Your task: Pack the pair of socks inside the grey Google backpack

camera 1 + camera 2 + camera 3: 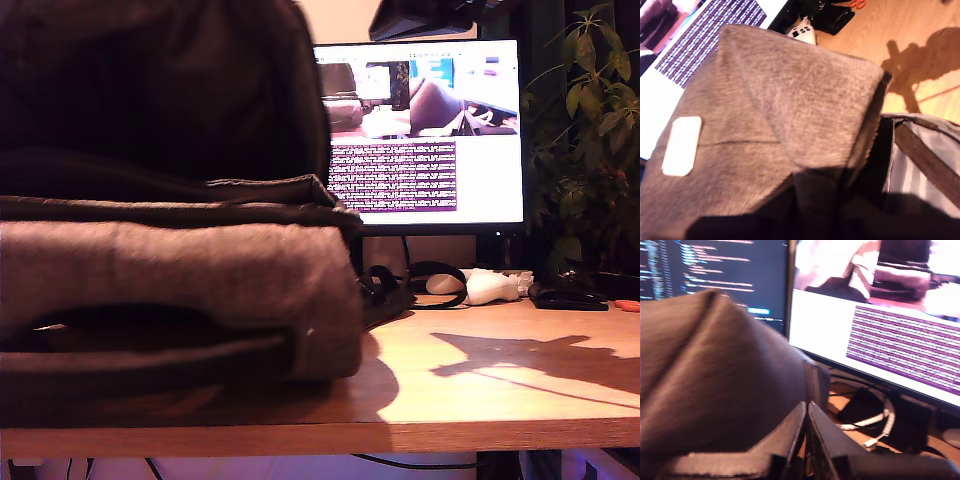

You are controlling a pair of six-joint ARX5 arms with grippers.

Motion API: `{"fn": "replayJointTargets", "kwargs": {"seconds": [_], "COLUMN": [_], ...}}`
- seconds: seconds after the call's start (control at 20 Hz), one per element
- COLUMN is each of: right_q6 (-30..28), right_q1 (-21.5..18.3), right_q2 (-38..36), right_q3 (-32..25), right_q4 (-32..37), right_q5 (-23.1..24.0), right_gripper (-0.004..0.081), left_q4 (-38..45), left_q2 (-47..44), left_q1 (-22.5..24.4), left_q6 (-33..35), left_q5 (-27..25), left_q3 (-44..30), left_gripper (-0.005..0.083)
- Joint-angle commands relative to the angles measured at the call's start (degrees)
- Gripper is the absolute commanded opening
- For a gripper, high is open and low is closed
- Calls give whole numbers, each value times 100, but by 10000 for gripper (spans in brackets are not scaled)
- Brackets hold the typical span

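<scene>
Grey backpack (180, 270) on desk (480, 380) | second pincer (807, 412) seemingly closed, empty | first pincer unseen

My second gripper (807, 407) shows in its own wrist view as two dark fingers (785, 437) that run forward from a broad, blurred base and narrow toward their tips. The tips meet with no gap between them, so the jaws stand closed; the view is too soft to tell whether anything thin is caught between them. The fingers lie close to level, pointing ahead and slightly upward. No finger of my first gripper can be made out in its own wrist view. At the top edge of the exterior view a dark angular shape (420, 15) hangs down, possibly part of an arm.
</scene>
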Motion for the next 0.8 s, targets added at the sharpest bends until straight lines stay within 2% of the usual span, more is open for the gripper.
{"fn": "replayJointTargets", "kwargs": {"seconds": [0.0,0.2,0.45,0.55,0.75], "right_q6": [0,-4,-50,-59,-195], "right_q1": [13,9,-26,-28,-66], "right_q2": [-42,-42,-42,-42,-42], "right_q3": [-46,-46,-46,-46,-46], "right_q4": [-28,-212,-334,-369,-619], "right_q5": [-109,-295,-299,-326,-450], "right_gripper": [-11,-11,-11,-11,-12], "left_q4": [103,122,-164,-227,-1272], "left_q2": [330,647,1019,1003,990], "left_q1": [-17,-120,-72,-173,-350], "left_q6": [-2,2,2,2,-214], "left_q5": [-105,-70,-79,-9,192], "left_q3": [109,109,109,111,343], "left_gripper": [622,618,481,462,468]}}
